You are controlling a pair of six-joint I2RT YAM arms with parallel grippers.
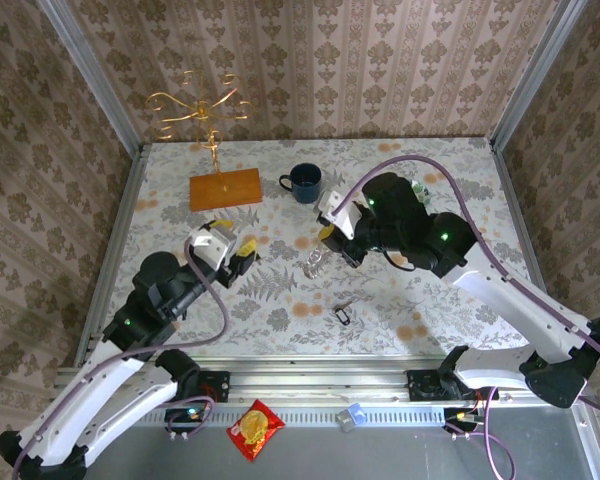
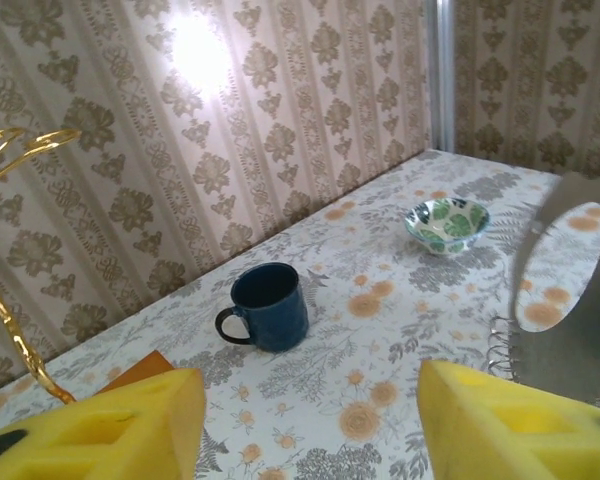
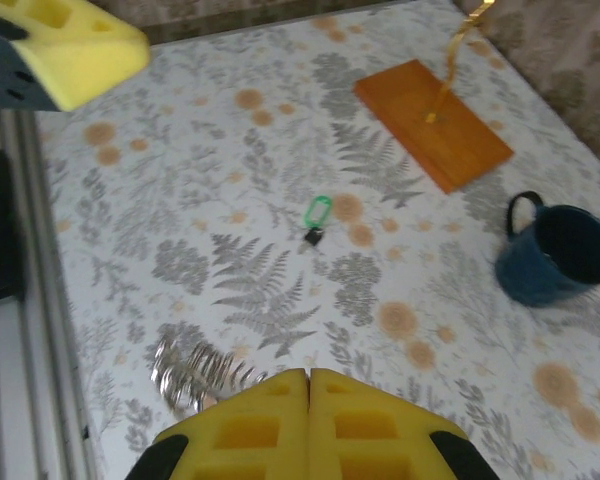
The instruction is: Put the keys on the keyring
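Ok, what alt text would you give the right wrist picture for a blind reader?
The right gripper, yellow foam fingers pressed shut, hangs over a floral table, a blurred metal coil beside it. Farther off are a green key, a blue mug and an orange board.

— Left arm [image 1: 145, 300] and right arm [image 1: 425, 235]: black joints, white shells lower down?
— Correct. Small green lights [image 1: 443, 237] on the black housings, also a purple cable [image 1: 410, 158] looping along each.
— And the fingers [image 2: 500, 420]?
— Yellow blocks with square hollows, black at the root. White box [image 1: 212, 243] behind them.
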